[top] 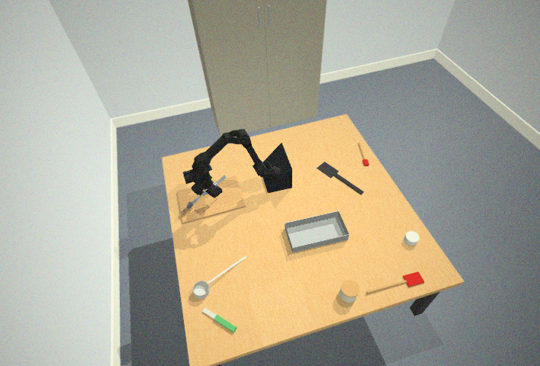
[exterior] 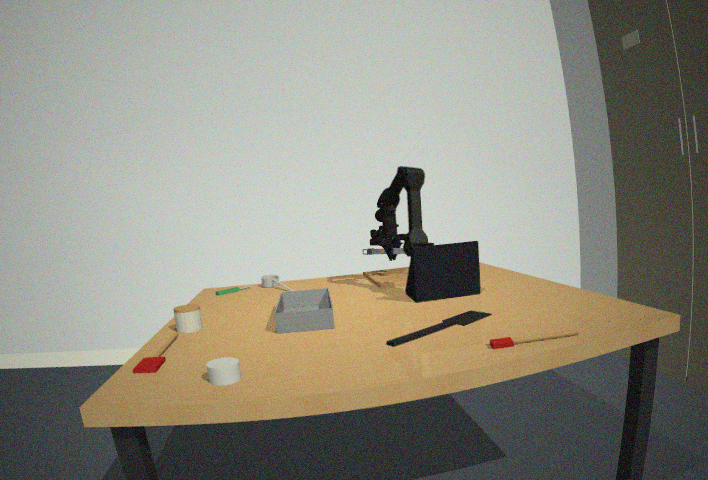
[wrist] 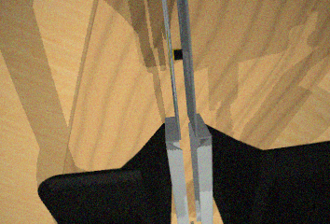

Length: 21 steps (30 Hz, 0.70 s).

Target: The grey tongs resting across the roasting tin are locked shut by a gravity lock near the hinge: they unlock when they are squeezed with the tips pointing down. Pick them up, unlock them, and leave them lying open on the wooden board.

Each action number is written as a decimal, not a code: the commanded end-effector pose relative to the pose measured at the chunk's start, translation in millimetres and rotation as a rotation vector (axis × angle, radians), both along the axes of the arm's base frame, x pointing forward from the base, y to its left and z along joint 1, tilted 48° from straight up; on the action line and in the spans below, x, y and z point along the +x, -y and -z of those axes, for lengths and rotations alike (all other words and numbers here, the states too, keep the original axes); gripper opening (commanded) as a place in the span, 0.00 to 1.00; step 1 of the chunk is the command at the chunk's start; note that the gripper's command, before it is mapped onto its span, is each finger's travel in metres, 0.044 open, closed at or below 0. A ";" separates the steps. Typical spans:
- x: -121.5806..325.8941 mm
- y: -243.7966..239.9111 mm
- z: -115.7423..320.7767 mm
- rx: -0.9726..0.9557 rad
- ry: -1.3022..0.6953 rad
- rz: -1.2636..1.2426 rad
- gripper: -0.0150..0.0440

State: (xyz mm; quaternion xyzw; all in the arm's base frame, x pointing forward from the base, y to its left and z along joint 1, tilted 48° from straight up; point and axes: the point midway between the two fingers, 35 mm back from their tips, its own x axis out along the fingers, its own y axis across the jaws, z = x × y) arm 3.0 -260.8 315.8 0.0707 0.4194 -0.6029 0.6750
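Note:
The grey tongs [top: 194,202] [exterior: 373,251] [wrist: 187,79] are held in the air, about level, above the wooden board [top: 235,203] [exterior: 373,280] [wrist: 103,126]. My gripper [top: 206,191] [exterior: 392,255] [wrist: 180,126] points down and is shut on them, one black finger on each side. In the wrist view the two arms of the tongs run close together with a narrow gap, and a small black and yellow piece [wrist: 178,54] sits between them. Whether the lock is engaged cannot be told. The grey roasting tin [top: 318,236] [exterior: 304,319] holds nothing.
A black upright panel [top: 279,172] [exterior: 445,271] stands by the arm's base. A black spatula [top: 344,180] [exterior: 437,329], a ladle-like cup [top: 200,290] [exterior: 270,281], a green-handled tool [top: 225,322], a lidded jar [top: 348,292], a white pot [top: 411,239] and a red spatula [top: 413,279] lie about.

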 end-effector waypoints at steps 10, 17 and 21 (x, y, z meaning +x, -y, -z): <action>-1.5 13.4 8.6 0.000 -0.002 0.000 0.00; -2.6 21.9 16.1 0.000 -0.001 -0.001 0.00; -3.2 25.9 19.8 0.001 0.000 -0.001 0.00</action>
